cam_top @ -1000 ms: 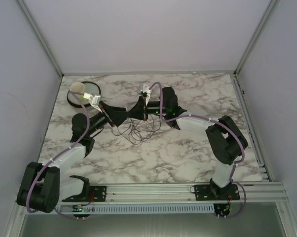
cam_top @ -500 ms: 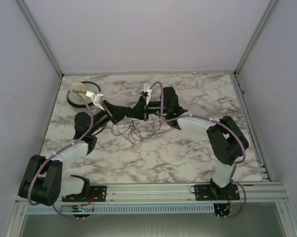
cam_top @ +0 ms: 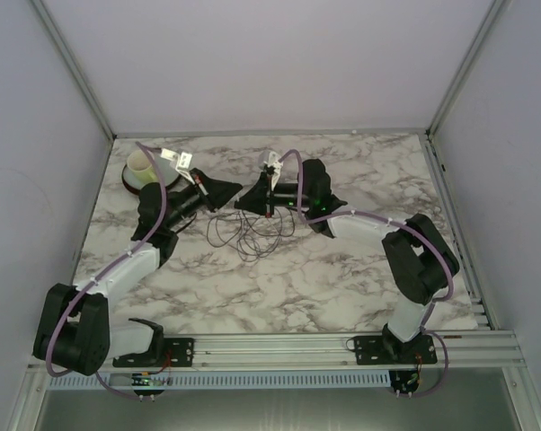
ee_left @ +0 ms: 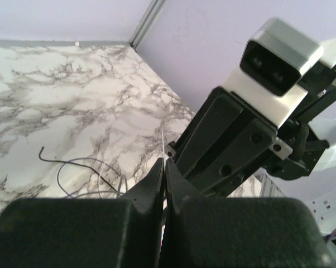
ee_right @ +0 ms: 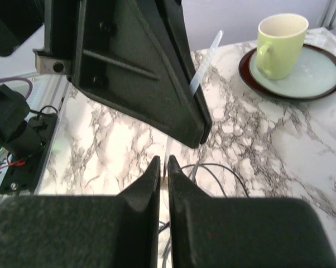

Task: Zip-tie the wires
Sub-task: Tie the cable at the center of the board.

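Counting as I look: two arms up on the one marble tabletop point(cam_top: 342, 278), a left arm point(cam_top: 131, 269) and a right arm point(cam_top: 360, 224). That makes two grippers, the left gripper point(ee_left: 163, 167) and the right gripper point(ee_right: 163, 163). Purple cables, two of them, one point(cam_top: 151, 202) on the left arm, one point(cam_top: 295, 180) on the right. One zip tie point(ee_right: 207, 58), a single pale strip. One tangle of wires point(cam_top: 248, 235) towards the middle; how many strands are in it, I can't tell. At the far left corner, one mug point(ee_right: 282, 42) and one saucer point(ee_right: 318, 78). One metal rail point(cam_top: 279, 346) along the near edge.
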Controlling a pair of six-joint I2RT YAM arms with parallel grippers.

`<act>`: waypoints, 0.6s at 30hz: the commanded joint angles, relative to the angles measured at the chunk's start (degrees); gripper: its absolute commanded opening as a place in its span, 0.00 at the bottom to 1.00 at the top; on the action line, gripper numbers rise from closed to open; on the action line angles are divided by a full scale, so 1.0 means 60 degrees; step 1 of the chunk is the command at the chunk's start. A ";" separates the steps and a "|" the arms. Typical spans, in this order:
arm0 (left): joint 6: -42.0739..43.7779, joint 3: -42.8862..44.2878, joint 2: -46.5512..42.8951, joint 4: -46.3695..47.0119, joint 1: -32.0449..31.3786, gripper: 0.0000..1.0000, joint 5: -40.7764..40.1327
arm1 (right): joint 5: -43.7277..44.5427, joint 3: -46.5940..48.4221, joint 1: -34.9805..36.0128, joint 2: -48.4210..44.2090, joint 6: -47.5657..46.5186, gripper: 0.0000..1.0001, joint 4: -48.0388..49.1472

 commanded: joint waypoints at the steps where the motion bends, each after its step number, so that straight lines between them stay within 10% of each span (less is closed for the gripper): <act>1: -0.0095 0.0839 -0.0465 0.0417 0.0016 0.00 -0.0357 | -0.0114 -0.0279 0.0048 0.0061 -0.0098 0.00 -0.0402; 18: -0.0044 0.1981 -0.0199 -0.0206 0.0005 0.00 -0.0333 | 0.0025 -0.0639 0.0104 0.0146 -0.0154 0.06 -0.0436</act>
